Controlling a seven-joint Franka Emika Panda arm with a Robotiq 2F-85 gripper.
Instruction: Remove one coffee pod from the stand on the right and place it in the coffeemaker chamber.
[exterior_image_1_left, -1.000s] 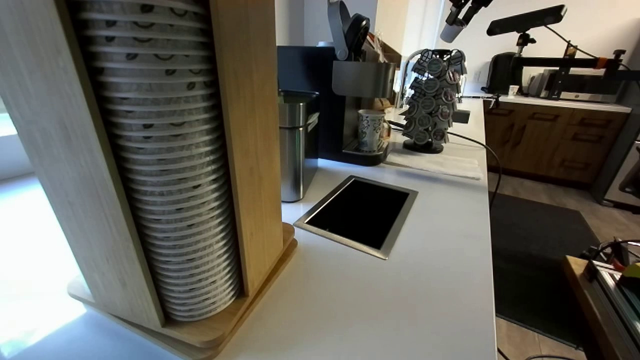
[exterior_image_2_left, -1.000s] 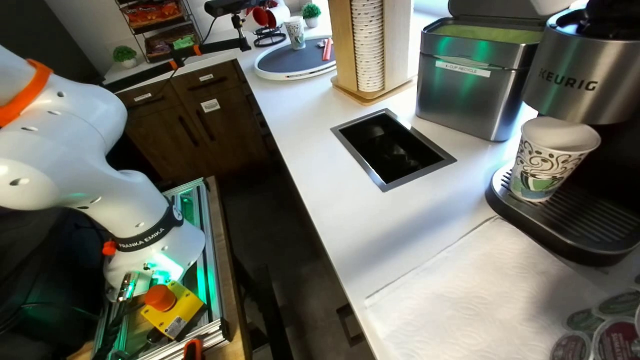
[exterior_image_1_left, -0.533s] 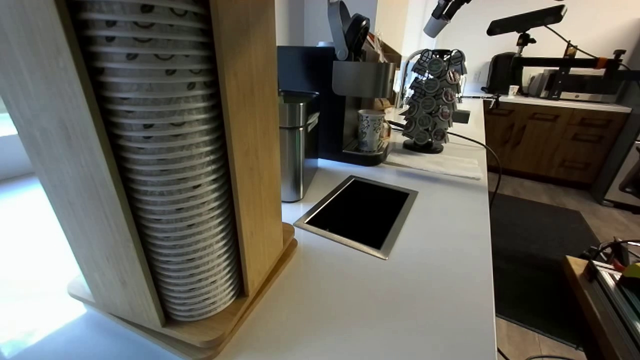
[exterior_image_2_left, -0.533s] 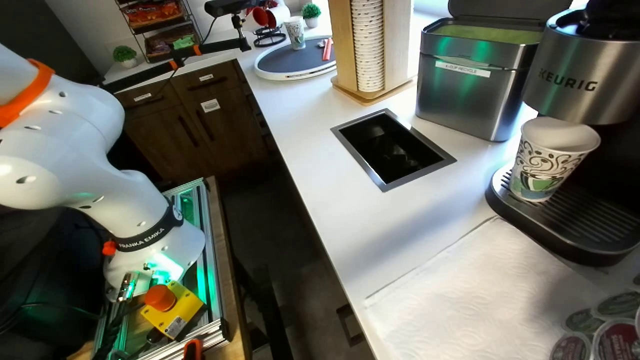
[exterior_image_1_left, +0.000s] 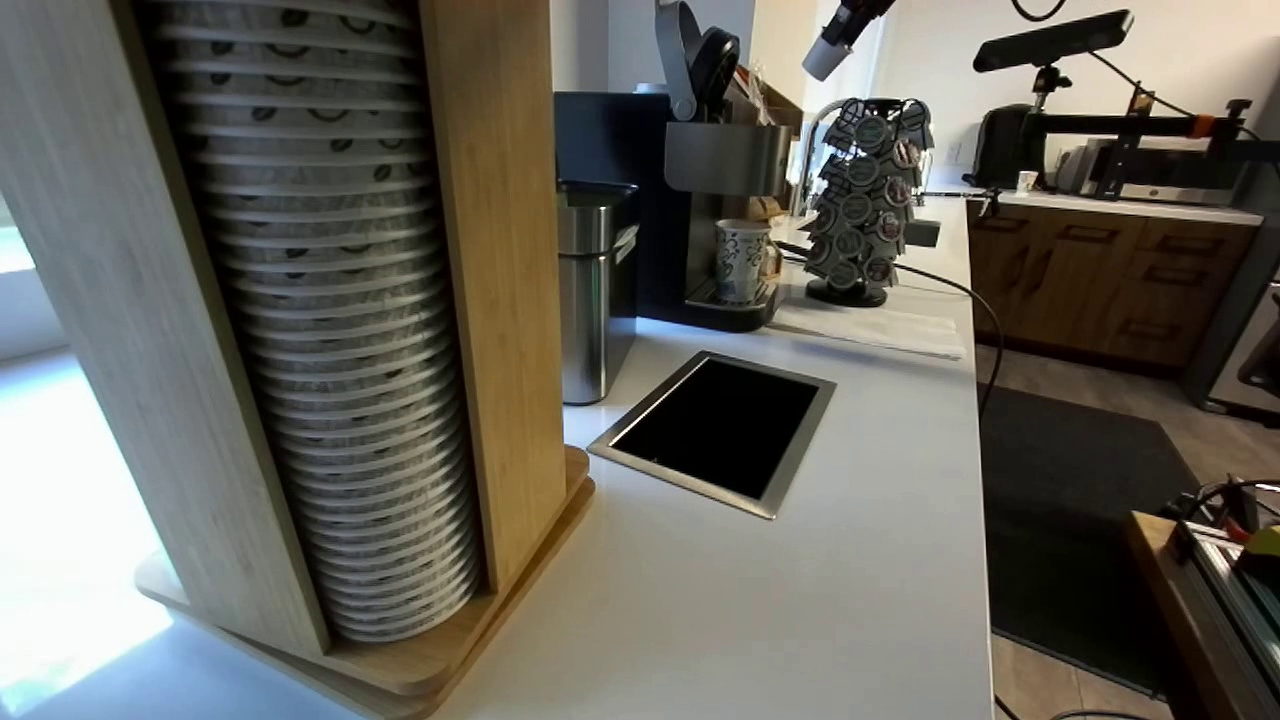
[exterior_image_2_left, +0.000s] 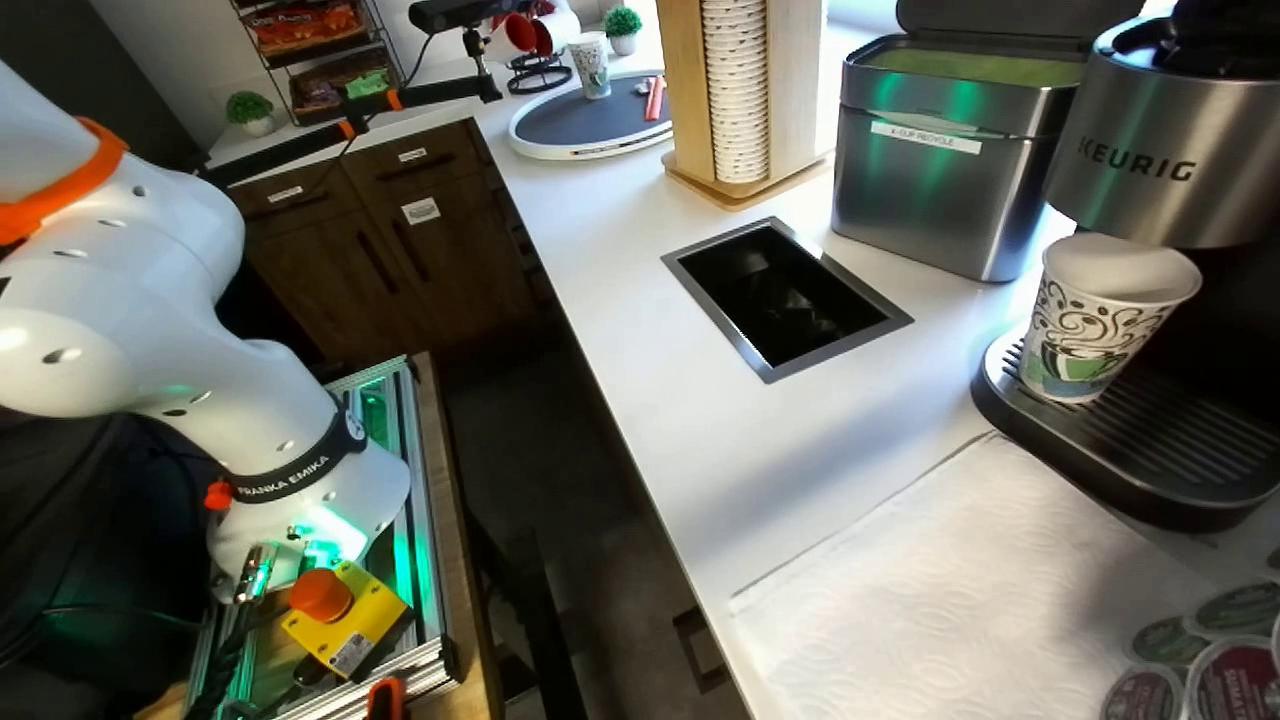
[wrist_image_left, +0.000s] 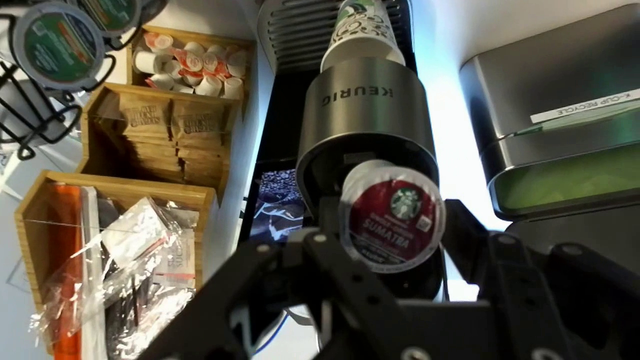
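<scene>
Gripper (wrist_image_left: 392, 220): one, mine, pinched narrow on a single pod (wrist_image_left: 392, 232), its fingers (wrist_image_left: 469, 240) on opposite sides of the rim.
Pod: one in my grasp, the one to load; red printed face turned back at my wrist, pale body pointing away. In an exterior view it hangs tilted in the air, apart from the stand (exterior_image_1_left: 862, 200) and the coffeemaker (exterior_image_1_left: 725, 158).
Carry: the step in hand, I judge, is bringing it to the chamber (wrist_image_left: 324, 174). An even pinch should do; squeezing harder could buckle the plastic body.
Chamber: one, round and dark, partly hidden behind the pod in the wrist view. I should centre the pod over it, level it, then lower it base first, straight down.
Coffeemaker lid (exterior_image_1_left: 678, 60): one, swung up; I ought to give it room so my fingers don't knock it.
Release: only once the pod seats, spreading just enough, since the fit looks close.
Paper cup (exterior_image_2_left: 1085, 330): one on the drip tray (exterior_image_2_left: 1190, 450).
Pods on the stand (wrist_image_left: 59, 47): too many and too overlapped to count; the wrist view catches at least three, some cut off.
Recycle bin (exterior_image_2_left: 930, 185): one, its top flipped up.
Wooden organizer (wrist_image_left: 127, 182): one, three compartments in view.
Cup holder (exterior_image_1_left: 510, 300): one; its stacked cups (exterior_image_1_left: 370, 400) sit too tightly to count.
Potted plants (exterior_image_2_left: 250, 110): two, farthest out.
</scene>
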